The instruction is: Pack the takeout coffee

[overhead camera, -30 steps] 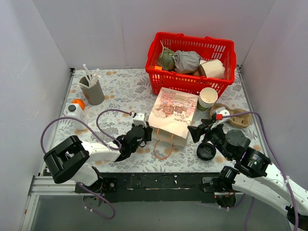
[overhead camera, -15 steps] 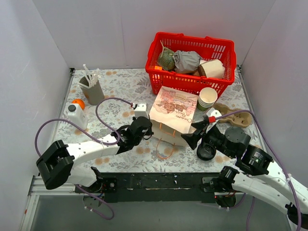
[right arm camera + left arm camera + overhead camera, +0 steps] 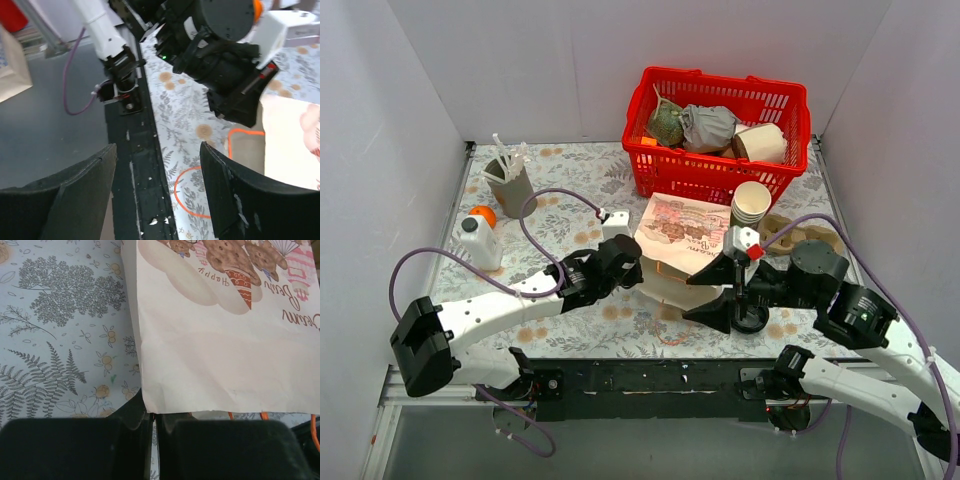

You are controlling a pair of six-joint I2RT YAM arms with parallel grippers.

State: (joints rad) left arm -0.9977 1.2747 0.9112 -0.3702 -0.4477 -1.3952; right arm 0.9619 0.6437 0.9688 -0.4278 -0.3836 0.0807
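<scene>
Takeout coffee [image 3: 757, 322]: stands upright on the table with its black lid up, just behind the right pincer's fingers and partly hidden by them. Nothing holds it, and it is in the same spot as a second ago.
Right pincer [image 3: 712, 296]: jaws are spread wide and hold nothing. It has swung round since the earlier frame, so its fingers now face the bag's near end.
Left pincer [image 3: 638, 272]: clamped tight on the paper bag's near left corner. A second ago it was partly open and short of the bag.
Paper bag [image 3: 685, 235]: lies directly ahead of both pincers. Its near edge is raised off the table.
Orange handle [image 3: 192, 197]: a loop lying on the table under the right pincer's fingers.
Stack of cream cups [image 3: 752, 205]: stands beyond the right pincer, beside the bag's far right corner.
Red basket [image 3: 720, 175]: sits well beyond both pincers.
</scene>
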